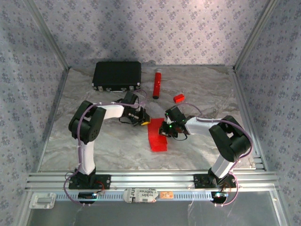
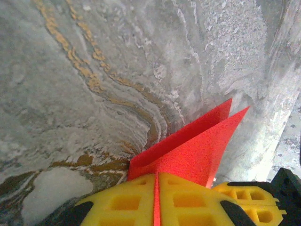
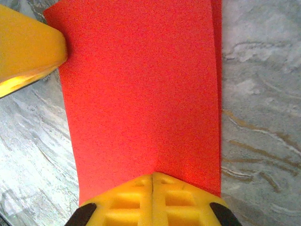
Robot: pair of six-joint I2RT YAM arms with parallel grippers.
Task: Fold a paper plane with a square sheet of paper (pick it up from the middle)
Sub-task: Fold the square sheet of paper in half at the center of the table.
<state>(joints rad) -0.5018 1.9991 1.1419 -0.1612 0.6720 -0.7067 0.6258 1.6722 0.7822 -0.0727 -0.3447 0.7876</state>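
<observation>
**Top view.** One paper (image 1: pixel 158 137), thin matte red and folded to a long rectangle, lay mid-table (image 1: pixel 94 141) on the grey marbled surface. My left claw (image 1: pixel 142 120) sat at its far corner and my right claw (image 1: pixel 165 131) at its right edge. Further back I counted one black rectangular case (image 1: pixel 117 75), one red tube (image 1: pixel 157 84) and one small red block (image 1: pixel 178 98), all well apart from the paper.

**Left wrist view.** My left claw (image 2: pixel 156 188) had two yellow pads with a waffle-grid face. They were slightly apart with a thin red sliver in the seam, so this claw was part open around the paper (image 2: pixel 197 150). Two layers fanned out from the pads, each ending in a sharp corner. The lower layer lay on the table (image 2: pixel 94 70), which was marbled grey with ochre veins. One more yellow gridded pad (image 2: pixel 247 205), on a black body, sat at lower right beside the paper.

**Right wrist view.** My right claw (image 3: pixel 153 188) also had two gridded yellow pads, seam closed, grasping the near edge of the paper (image 3: pixel 141 94). A short crease ran up from the seam. The surface was finely grained, and a second layer showed as a narrow strip along the right side. One smooth yellow finger (image 3: pixel 28 47) touched the far left corner. Marbled table (image 3: pixel 263 94) lay on both sides.
</observation>
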